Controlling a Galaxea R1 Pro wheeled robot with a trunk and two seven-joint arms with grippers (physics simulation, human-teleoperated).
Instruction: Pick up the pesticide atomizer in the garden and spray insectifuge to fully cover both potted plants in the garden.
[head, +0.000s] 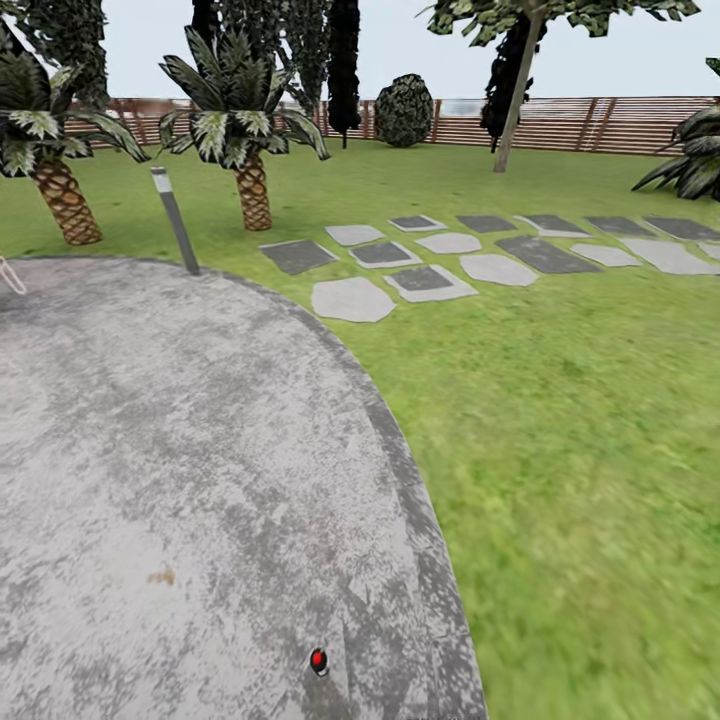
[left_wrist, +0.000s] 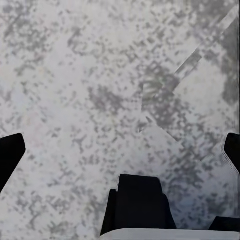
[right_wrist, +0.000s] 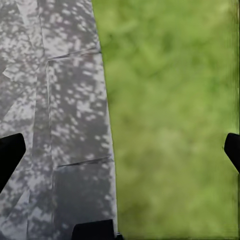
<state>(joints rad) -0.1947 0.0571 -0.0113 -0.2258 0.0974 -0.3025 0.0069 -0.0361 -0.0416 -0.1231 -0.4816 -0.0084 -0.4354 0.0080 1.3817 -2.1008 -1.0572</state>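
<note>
both pairs of fingers (left_wrist: 11, 152) (right_wrist: 10, 152) hang spread, pinching nothing; under the left lies patio (head: 180, 450), under the right its edge with lawn (head: 560, 400) (atomizer's direction unknowable).

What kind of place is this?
A simulated garden or backyard: a green lawn beside a round grey paved patio, stepping stones, palms, and a brown slatted fence behind.

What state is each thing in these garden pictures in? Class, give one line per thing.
Left end effector: open, empty, over the patio.
Right end effector: open, empty, over the patio edge and lawn.
Bollard lamp: leaning, at the patio rim.
Stepping stones: flat in the grass.
</note>
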